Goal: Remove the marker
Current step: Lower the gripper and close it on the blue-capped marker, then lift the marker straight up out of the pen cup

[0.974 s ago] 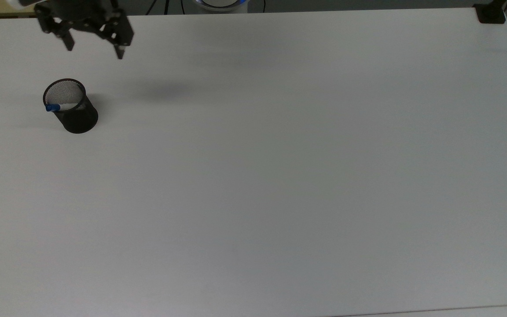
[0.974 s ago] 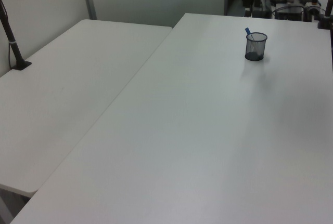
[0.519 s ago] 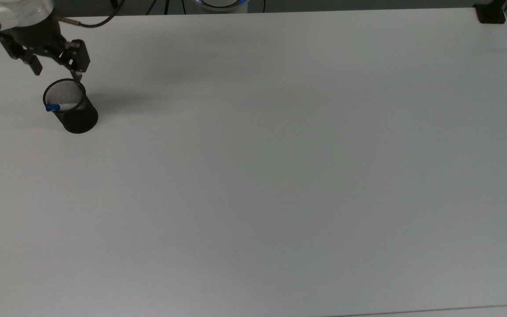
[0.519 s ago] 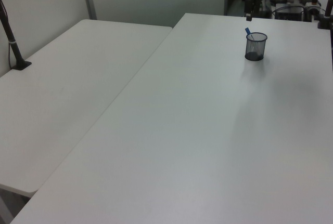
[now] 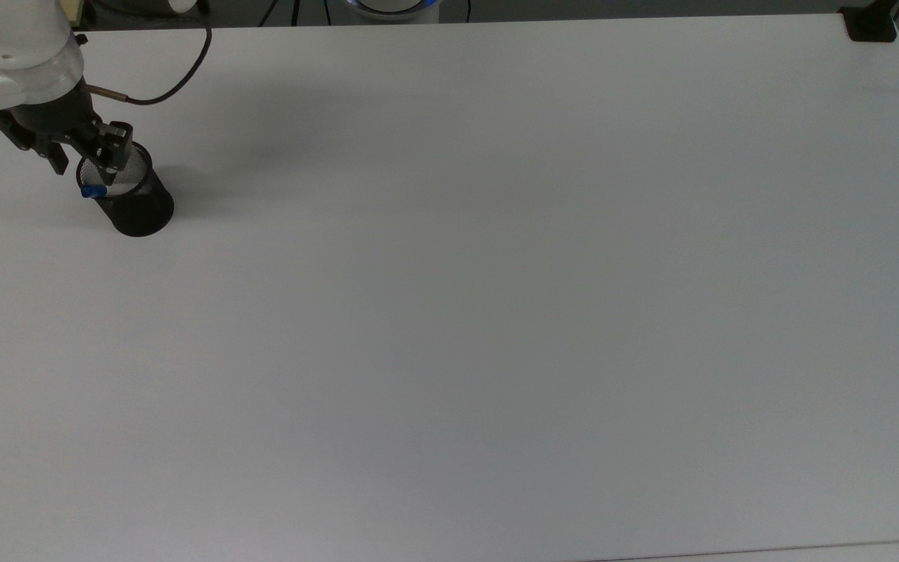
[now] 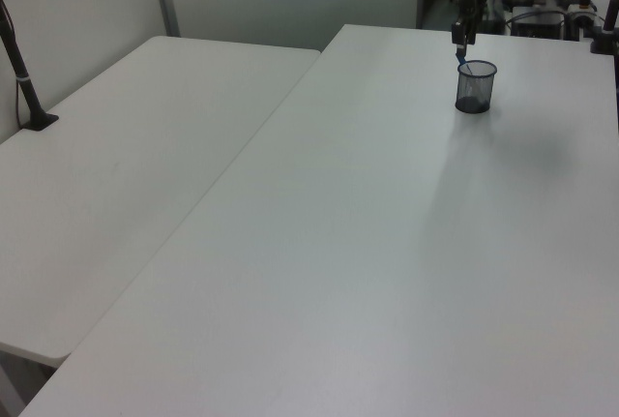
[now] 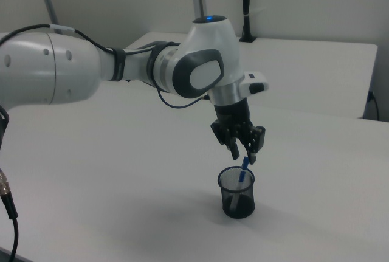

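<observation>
The marker (image 7: 243,171) is sitting inside the black mesh cup (image 7: 236,193), leaning so its blue cap pokes out over the rim. In the top view the blue cap (image 5: 92,190) hangs over the cup's rim on the top view's left side, with a bit of white barrel visible inside the mesh. In the left view it's just a small blue sliver (image 6: 463,59) at the top of the cup (image 6: 475,87).

The cup stands upright on the white table (image 5: 496,312), way over near the top view's left edge and toward the back of the table.

The gripper (image 7: 243,154) is right above the cup's mouth, pointing down. In the right view its two black fingers are spread apart, with the marker's cap just below and between them, and nothing is clamped; the fingers look apart from the marker, though how close they are to touching is hard to call. In the top view the gripper (image 5: 84,166) overlaps the back edge of the cup opening.

The white Franka arm (image 7: 121,70) reaches in from the right view's left, with a black cable (image 5: 176,78) looping off the wrist. A second white table (image 6: 116,165) butts up beside the main one on the left view's left, with a black post (image 6: 24,78) clamped at its edge.
</observation>
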